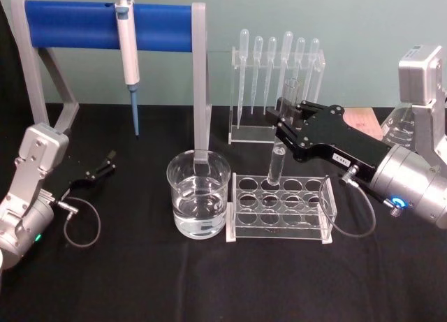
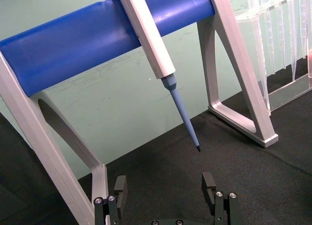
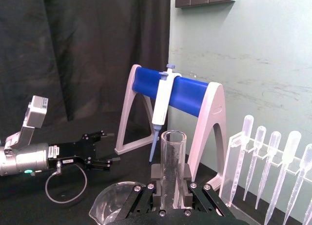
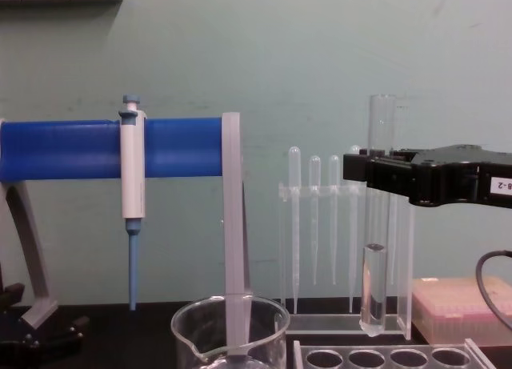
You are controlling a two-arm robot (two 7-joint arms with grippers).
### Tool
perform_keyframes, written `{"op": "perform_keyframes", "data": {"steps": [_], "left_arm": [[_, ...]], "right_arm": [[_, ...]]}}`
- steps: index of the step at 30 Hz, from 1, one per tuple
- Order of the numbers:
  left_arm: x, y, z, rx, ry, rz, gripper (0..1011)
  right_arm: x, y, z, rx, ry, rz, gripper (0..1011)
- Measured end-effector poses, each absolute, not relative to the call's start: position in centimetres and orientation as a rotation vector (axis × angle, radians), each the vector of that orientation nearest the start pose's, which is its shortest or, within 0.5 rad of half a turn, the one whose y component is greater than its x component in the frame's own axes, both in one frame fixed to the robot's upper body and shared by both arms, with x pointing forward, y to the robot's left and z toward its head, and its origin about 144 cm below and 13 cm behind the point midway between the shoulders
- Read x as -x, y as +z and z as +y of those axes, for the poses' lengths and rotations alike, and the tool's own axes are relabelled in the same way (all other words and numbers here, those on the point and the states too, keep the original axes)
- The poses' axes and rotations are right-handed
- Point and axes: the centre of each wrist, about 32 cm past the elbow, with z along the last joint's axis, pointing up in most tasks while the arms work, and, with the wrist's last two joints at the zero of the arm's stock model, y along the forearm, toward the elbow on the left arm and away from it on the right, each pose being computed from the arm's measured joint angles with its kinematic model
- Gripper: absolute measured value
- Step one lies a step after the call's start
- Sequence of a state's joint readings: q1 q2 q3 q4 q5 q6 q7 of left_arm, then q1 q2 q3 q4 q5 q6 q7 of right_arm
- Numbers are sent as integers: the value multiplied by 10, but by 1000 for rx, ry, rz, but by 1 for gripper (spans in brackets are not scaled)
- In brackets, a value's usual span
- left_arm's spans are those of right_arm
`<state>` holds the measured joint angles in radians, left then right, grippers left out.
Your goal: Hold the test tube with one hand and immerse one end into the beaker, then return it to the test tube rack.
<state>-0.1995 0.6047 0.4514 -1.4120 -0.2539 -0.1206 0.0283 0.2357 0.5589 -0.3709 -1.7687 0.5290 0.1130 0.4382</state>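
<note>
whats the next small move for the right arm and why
Probably lift straight up a little, if the dip is still to come: the right gripper holds the test tube upright, its bottom just above the test tube rack and seemingly below the rim of the beaker.

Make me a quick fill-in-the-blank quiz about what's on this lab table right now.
1. The right tool holds the test tube ____, rim on top.
2. The tube's rounded bottom hangs just ____ the rack.
3. The beaker stands to the rack's ____.
4. The left tool, idle at the left, is ____, not shut.
Missing words: upright; above; left; open.
</note>
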Motion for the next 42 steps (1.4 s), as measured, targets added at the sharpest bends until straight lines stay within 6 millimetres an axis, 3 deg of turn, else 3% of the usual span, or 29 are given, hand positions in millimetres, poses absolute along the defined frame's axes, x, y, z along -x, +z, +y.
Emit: {"op": "perform_keyframes", "data": {"steps": [42], "left_arm": [[-489,1140,310,-304,1248,-285,1000]], "right_arm": [[-486,1255,-253,3,-719,-119,229]]}}
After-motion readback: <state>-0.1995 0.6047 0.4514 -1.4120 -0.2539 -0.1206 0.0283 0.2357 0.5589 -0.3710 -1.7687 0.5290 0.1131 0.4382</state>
